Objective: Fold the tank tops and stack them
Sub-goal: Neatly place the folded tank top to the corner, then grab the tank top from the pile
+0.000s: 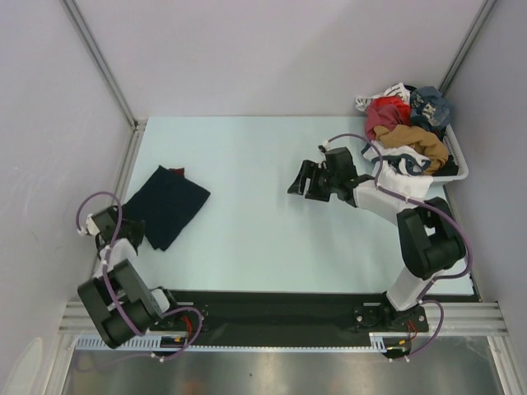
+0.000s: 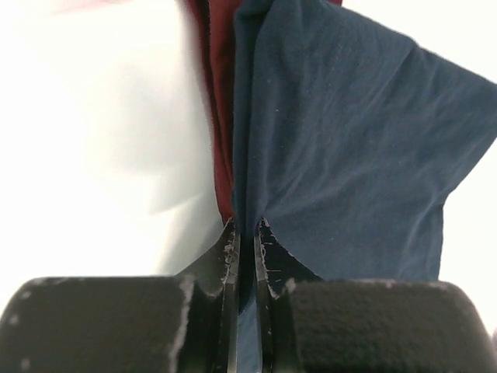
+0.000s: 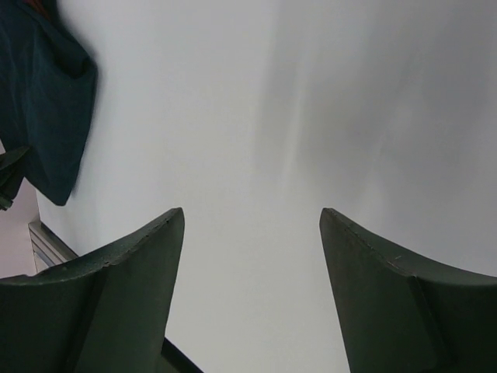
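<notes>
Meanwhile, the left gripper (image 2: 247, 227) pinched the edge of the navy tank top (image 1: 169, 206), jaws nearly closed, while the right gripper (image 3: 252, 221) hung wide open above the table (image 1: 255, 247).

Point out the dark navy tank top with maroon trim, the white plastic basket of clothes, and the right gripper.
dark navy tank top with maroon trim (image 1: 171, 206): top external, middle of the cloth.
white plastic basket (image 1: 457, 172): top external, right rim.
right gripper (image 3: 251, 211): right wrist, midway between fingertips.

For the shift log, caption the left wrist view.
Left gripper pinching the edge of the navy tank top, maroon trim beside it.
</notes>
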`<state>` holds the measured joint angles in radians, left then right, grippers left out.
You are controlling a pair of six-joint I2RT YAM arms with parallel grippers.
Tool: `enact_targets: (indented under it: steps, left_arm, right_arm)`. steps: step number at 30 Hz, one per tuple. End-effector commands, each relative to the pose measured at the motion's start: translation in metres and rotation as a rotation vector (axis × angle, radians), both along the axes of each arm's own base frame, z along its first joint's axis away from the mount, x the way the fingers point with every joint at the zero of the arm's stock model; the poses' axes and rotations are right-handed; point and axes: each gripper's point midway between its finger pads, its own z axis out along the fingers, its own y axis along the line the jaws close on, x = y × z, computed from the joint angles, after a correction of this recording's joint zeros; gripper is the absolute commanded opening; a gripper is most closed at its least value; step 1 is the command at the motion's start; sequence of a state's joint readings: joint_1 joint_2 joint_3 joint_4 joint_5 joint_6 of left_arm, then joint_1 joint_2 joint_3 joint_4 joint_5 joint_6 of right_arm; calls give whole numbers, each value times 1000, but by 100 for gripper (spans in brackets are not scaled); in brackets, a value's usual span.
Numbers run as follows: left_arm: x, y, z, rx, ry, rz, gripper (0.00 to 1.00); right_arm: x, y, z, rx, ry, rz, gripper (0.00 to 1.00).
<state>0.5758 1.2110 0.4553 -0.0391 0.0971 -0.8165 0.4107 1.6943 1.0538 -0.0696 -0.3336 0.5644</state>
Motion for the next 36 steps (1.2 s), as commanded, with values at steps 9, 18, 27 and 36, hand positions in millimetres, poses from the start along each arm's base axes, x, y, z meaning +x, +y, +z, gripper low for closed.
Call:
enact_targets:
  steps: [9,18,27,36]
  left_arm:
    - [-45,27,28,70,-51,283,100]
    - [-85,34,50,106,25,462,100]
    - [2,-34,115,188,-269,-120,100]
    - [55,-226,174,272,-391,-799,100]
  right_arm:
    - [-3,-39,46,41,-122,-78,76]
    - [-10,-59,56,45,-123,-110,76]
    - [0,-105,79,2,-176,-228,75]
    - [28,-254,130,-339,-157,-771,75]
